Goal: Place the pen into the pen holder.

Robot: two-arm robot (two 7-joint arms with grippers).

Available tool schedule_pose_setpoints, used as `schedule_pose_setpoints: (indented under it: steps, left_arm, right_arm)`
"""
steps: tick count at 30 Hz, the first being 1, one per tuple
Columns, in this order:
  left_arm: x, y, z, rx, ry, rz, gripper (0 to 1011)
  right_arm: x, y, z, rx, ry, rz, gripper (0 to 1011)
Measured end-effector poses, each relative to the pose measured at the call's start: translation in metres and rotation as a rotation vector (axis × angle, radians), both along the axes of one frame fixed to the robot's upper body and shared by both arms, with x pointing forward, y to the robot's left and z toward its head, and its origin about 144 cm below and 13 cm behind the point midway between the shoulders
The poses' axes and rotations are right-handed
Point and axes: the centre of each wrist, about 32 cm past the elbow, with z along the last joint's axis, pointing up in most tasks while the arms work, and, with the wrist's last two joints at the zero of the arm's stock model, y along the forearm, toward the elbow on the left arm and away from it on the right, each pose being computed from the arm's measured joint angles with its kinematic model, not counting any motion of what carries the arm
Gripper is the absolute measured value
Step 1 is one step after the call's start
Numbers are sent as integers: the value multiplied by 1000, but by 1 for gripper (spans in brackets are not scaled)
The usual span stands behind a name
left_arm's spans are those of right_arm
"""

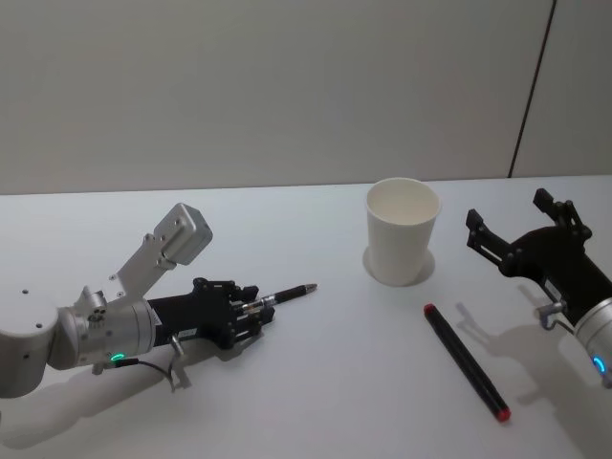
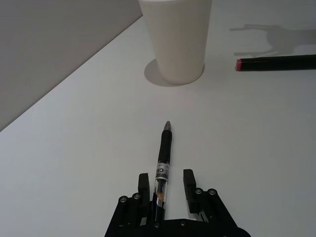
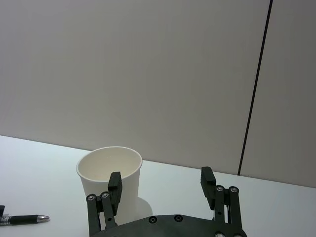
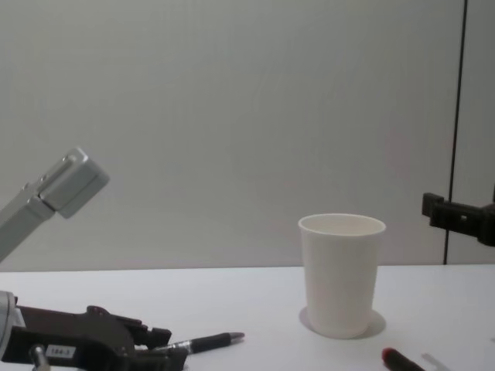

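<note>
In the head view, your left gripper (image 1: pixel 253 311) sits low over the table (image 1: pixel 316 402). The pen (image 1: pixel 287 294) juts forward from between its jaws, with its tip aimed at the pen holder (image 1: pixel 404 234), which stands upright well ahead of them. Your right gripper (image 1: pixel 512 212) hovers with its jaws spread wide and holds nothing. The pen holder is near its inner fingertip, and a black marker with red ends (image 1: pixel 466 360) lies on the table off to that same side.

In the left wrist view, you can see the two fingers flanking the pen's clear barrel. They are set narrowly apart with a gap on each side, so they are not clamped on it. The holder stands straight ahead, well clear of the pen's tip.

In the right wrist view, the jaws gape wide, and the holder stands ahead of them, partly behind one finger.

In the chest view, the pen lies almost level beyond the left fingertips, well short of the holder.
</note>
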Motion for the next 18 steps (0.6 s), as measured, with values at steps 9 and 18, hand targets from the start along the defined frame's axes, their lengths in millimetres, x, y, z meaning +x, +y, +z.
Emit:
schedule_pose_setpoints:
  steps: [9,18]
  left_arm:
    - [0,1,2,2,18,-14,244]
    - [0,1,3,3,25,-18,142]
  right_arm:
    - [0,0,0,0,0,0,1002]
    - [0,0,0,0,0,0,1002]
